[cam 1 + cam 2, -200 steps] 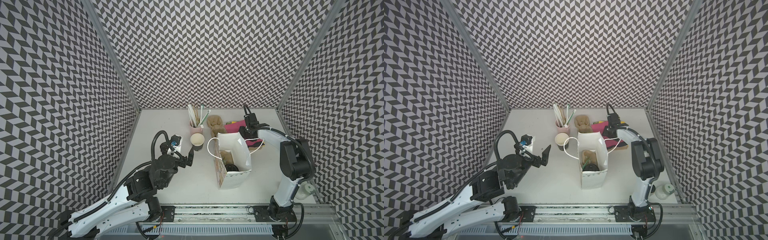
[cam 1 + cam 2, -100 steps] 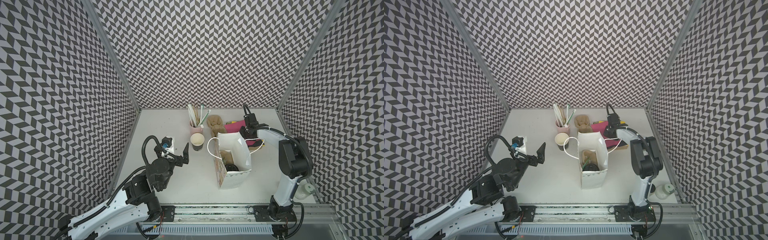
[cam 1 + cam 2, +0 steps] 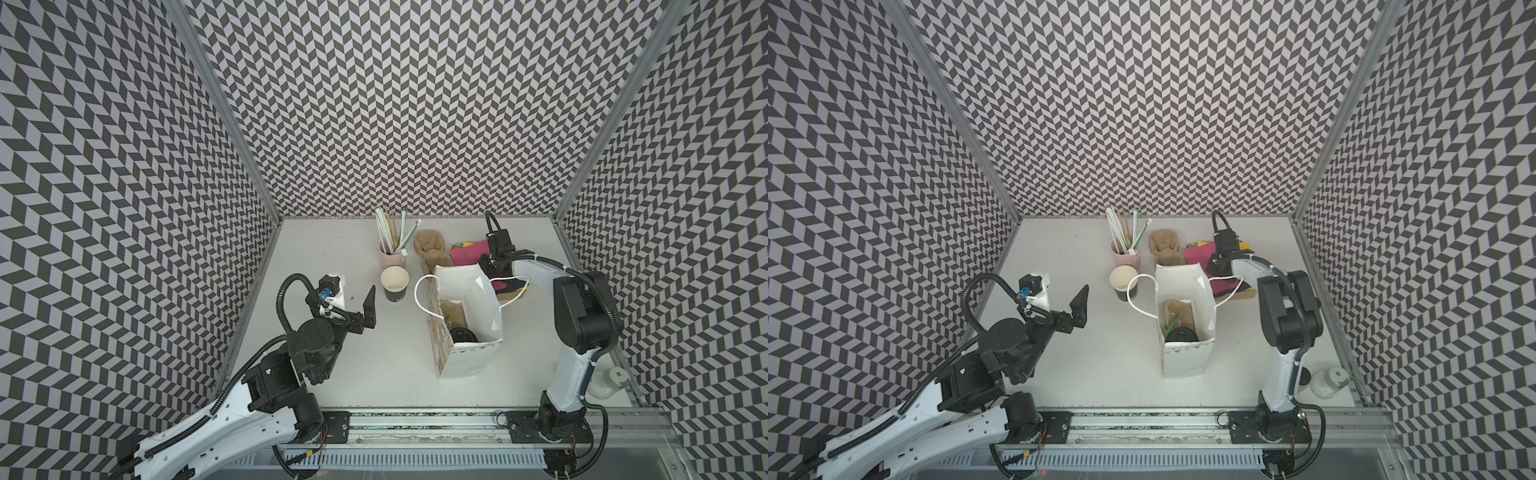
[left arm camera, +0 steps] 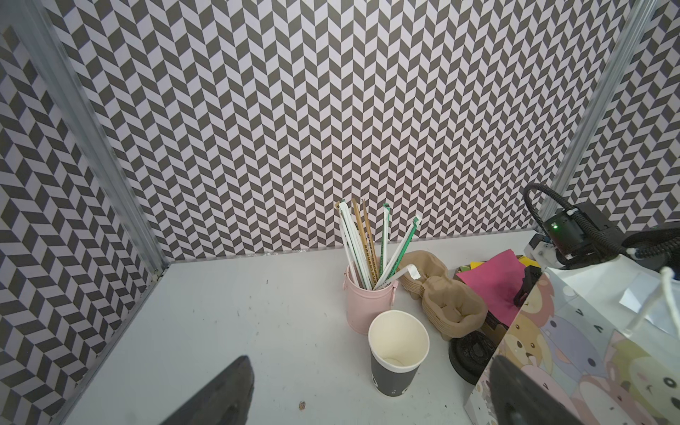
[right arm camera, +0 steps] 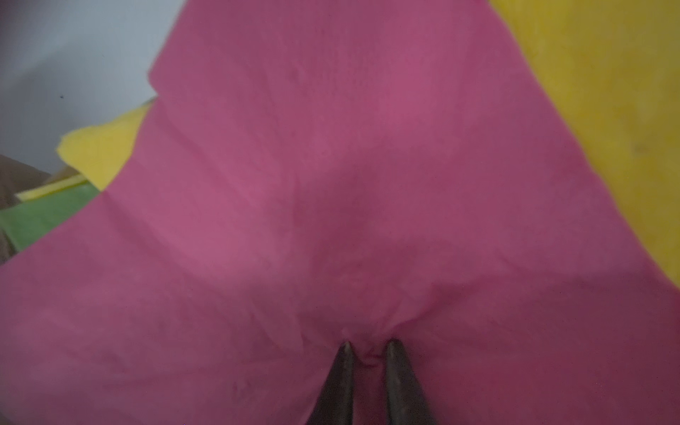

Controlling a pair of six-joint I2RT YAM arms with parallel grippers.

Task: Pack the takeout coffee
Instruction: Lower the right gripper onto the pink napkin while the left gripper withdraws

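Cup to pack: the takeout coffee (image 3: 462, 335) stands inside the paper bag, at the end nearer the rail. From above I see only its black domed lid, in both top views (image 3: 1180, 335).
Bag: the paper bag (image 3: 486, 299) is upright and open-mouthed in the middle of the table (image 3: 374, 374). It is white inside, with cartoon animals on the side my left wrist camera faces (image 4: 552, 349).
Also in the bag: a tan carrier (image 3: 453, 311) lies behind the coffee, and a green straw (image 3: 1170, 327) leans by the lid.
Left gripper (image 3: 353, 303): it hangs above bare table, left of the lidless cup. Its fingers are spread wide with nothing between them, and it touches nothing.
Right gripper (image 5: 369, 347): it is down on the napkin pile behind the bag. Its tips are drawn almost together, with a pucker of the pink napkin (image 5: 331, 184) pinched between them.
Under the pink: I make out a yellow napkin (image 5: 607, 110) and a green napkin (image 5: 36, 217).
Lidless cup (image 3: 395, 282): it is upright just left of the bag, with its cream inside showing. It stands directly in front of the pink tin (image 3: 390, 259) of straws (image 3: 392, 232).
Spare carriers (image 3: 432, 249): a tan stack sits at the back, between the tin and the napkins.
Loose lids (image 4: 471, 353): a black stack lies on the table between the carriers and the bag.
Front right corner: a white bottle (image 3: 609, 376) stands beside the right arm's base.
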